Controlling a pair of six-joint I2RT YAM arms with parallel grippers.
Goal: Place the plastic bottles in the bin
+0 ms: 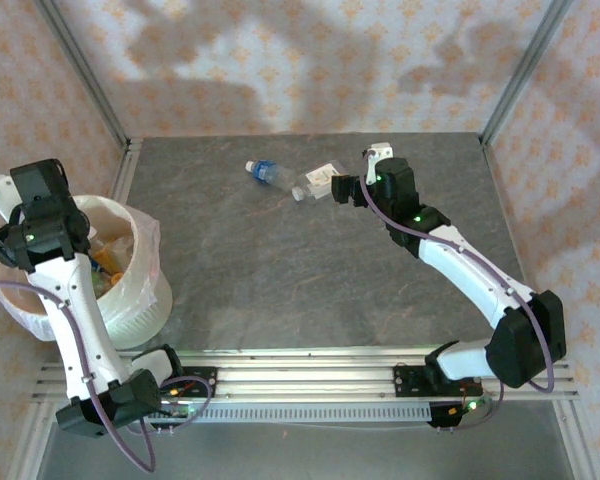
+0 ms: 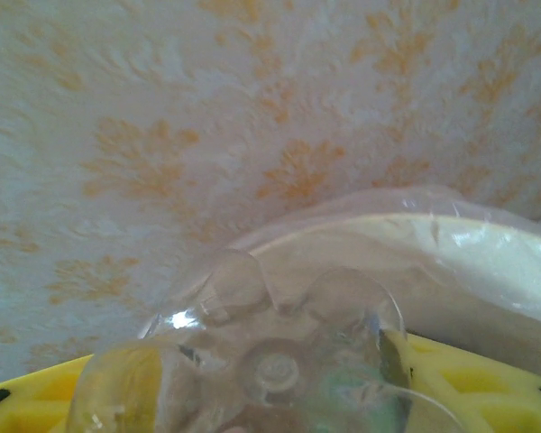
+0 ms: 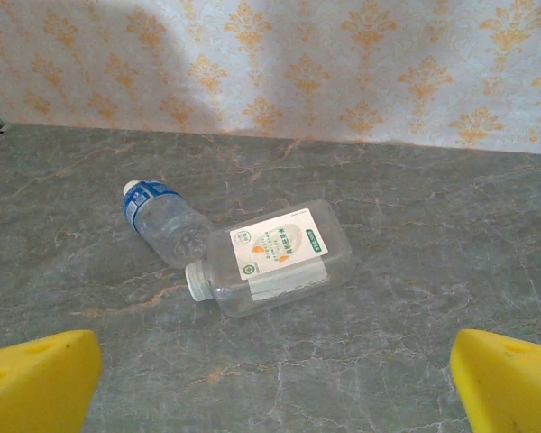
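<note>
A large round white basket lined with a thin white plastic bag, the bin, stands at the left edge of a grey marbled counter. From overhead, orange and green shapes lie inside the bin (too small to name for certain). The left arm rises beside the bin, with its wrist over the bin's left rim.

The left wrist camera gives what the overhead view hides. The left pincer, yellow-fingered, is opening to release a clear plastic bottle. The bottle's lobed, petal-shaped base faces the lens between the two fingers. Just behind it curves the bin's bag-covered rim, with orange-patterned wallpaper beyond.

Well to the right of the bin, toward the far side of the counter, two more bottles lie on their sides, touching. One is a slim clear bottle with a white cap and blue label. The other, farther from the bin, is a squat clear bottle with a white cap and a white-and-green label.

The right wrist camera shows this pair closer (detail lost from above). The slim bottle's base rests against the squat one near its cap, and the squat bottle's label faces up. The right pincer stands wide open with nothing in it. Its yellow fingertips are apart from both bottles, on the side away from the bin.
</note>
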